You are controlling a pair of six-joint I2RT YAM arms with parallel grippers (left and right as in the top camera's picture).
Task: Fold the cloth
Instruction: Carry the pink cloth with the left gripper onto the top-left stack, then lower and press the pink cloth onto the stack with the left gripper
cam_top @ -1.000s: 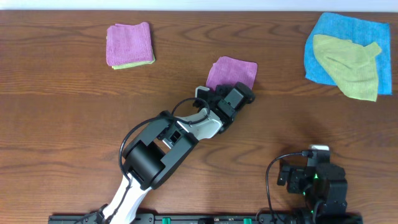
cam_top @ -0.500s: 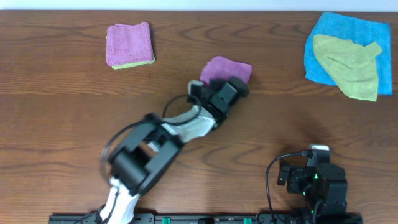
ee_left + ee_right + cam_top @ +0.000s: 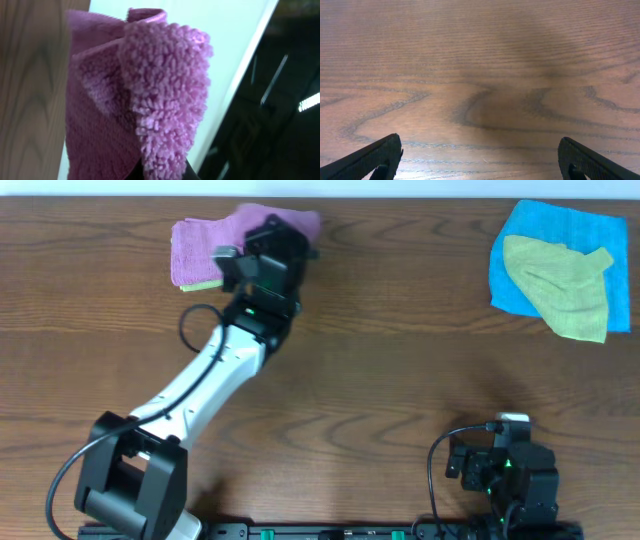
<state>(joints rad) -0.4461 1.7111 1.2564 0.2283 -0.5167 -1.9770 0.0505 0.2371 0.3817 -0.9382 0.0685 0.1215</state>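
The purple cloth [image 3: 288, 220], folded small, hangs bunched from my left gripper [image 3: 272, 235] at the table's far edge, just right of a stack of folded cloths [image 3: 200, 248]. In the left wrist view the cloth [image 3: 150, 95] fills the middle, pinched between the jaws of the gripper [image 3: 162, 172] at the bottom edge, with its fluffy folded edge facing the camera. No white tag shows. My right gripper [image 3: 480, 165] is open and empty over bare wood at the front right, and shows in the overhead view [image 3: 505, 465].
The stack at the far left is a folded purple cloth on a yellow-green one [image 3: 205, 284]. A large blue cloth [image 3: 560, 230] with a crumpled yellow-green cloth [image 3: 560, 285] on it lies at the far right. The table's far edge [image 3: 400, 197] is close behind the held cloth.
My left gripper has lifted the folded purple cloth from the table's middle and carried it left and back, beside the stack. The right arm has not moved.
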